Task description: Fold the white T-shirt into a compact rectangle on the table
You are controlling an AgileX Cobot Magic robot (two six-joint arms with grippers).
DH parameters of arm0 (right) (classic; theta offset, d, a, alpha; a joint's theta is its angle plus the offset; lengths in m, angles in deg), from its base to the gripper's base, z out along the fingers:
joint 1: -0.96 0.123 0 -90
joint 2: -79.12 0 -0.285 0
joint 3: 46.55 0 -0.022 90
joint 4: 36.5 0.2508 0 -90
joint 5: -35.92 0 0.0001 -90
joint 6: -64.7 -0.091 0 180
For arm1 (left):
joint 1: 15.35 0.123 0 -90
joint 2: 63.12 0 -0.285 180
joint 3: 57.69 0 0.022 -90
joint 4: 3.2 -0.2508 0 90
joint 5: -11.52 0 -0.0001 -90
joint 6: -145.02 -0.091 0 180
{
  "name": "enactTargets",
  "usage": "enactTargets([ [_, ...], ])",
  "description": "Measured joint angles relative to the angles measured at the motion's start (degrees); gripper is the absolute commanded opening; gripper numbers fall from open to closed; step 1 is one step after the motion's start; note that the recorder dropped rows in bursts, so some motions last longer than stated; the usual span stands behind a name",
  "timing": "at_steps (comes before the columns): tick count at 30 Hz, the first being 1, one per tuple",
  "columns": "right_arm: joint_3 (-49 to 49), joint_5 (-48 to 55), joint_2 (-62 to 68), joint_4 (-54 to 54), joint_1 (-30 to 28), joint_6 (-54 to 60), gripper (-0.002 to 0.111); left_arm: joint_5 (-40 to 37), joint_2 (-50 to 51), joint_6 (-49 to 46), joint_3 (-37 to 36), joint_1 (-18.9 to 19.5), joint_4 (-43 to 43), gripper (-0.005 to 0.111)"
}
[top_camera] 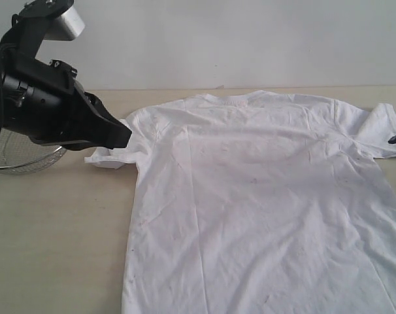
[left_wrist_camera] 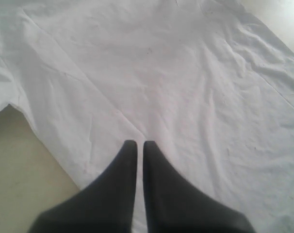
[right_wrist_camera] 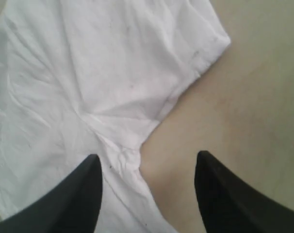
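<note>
The white T-shirt (top_camera: pixel 250 196) lies spread flat on the table (top_camera: pixel 54 248), with its hem nearest and its long axis running away from us. Further up, the left gripper (top_camera: pixel 123 135) hovers high above the shirt, jaws together. I cannot tell whether cloth is pinched between them. A wire-mesh bowl (top_camera: pixel 21 160) stands behind that arm. The right gripper (right_wrist_camera: pixel 147 160), jaws apart, straddles the shirt's edge at the armpit of the right sleeve (right_wrist_camera: pixel 195 39). Each arm is nearest its own sleeve, so an inward sleeve fold seems next. The collar (top_camera: pixel 234 99) lies farthest.
</note>
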Motion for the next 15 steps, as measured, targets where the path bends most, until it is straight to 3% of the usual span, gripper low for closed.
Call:
enactTargets([
  [15, 0.00, -11.22, 2.15, 5.96, 0.00, 0.41, 0.051, 0.46, 0.00, 0.00, 0.00, 0.00, 0.00, 0.005],
])
